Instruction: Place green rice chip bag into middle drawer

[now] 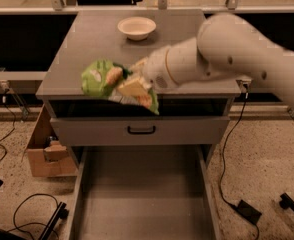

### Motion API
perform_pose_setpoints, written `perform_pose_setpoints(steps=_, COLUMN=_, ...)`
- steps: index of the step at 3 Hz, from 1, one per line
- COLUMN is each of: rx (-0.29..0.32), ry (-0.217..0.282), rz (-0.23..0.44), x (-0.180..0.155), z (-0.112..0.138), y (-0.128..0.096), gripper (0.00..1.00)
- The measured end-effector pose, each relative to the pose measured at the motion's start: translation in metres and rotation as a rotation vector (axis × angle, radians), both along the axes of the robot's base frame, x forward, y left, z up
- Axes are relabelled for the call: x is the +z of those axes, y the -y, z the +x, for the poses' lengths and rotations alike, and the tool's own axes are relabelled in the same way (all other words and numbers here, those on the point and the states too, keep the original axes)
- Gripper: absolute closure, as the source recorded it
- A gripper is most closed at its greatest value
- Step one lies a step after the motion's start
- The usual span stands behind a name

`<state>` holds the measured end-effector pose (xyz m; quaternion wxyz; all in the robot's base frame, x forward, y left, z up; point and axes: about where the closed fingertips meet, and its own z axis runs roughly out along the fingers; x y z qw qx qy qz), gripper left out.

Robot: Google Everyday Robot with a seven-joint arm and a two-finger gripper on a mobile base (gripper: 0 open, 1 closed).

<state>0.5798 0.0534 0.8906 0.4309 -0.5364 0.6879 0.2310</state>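
While the pincer (136,82) grips the green rice chip bag (104,77) above the bench (87,39) near edge, lowering into the middle drawer (142,196) should come next.

Gripper (138,80), bag (99,76) above bench near edge

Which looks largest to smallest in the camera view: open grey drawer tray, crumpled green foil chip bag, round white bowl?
Grey drawer tray
green chip bag, held by the gripper at the cabinet's front edge
white bowl, though it sits farther back
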Motion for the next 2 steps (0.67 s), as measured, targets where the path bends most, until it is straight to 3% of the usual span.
perform_pose_setpoints(steps=2, rx=-0.017, ry=-0.201, rz=0.105, x=-0.111, z=-0.105, y=0.016, gripper=1.0)
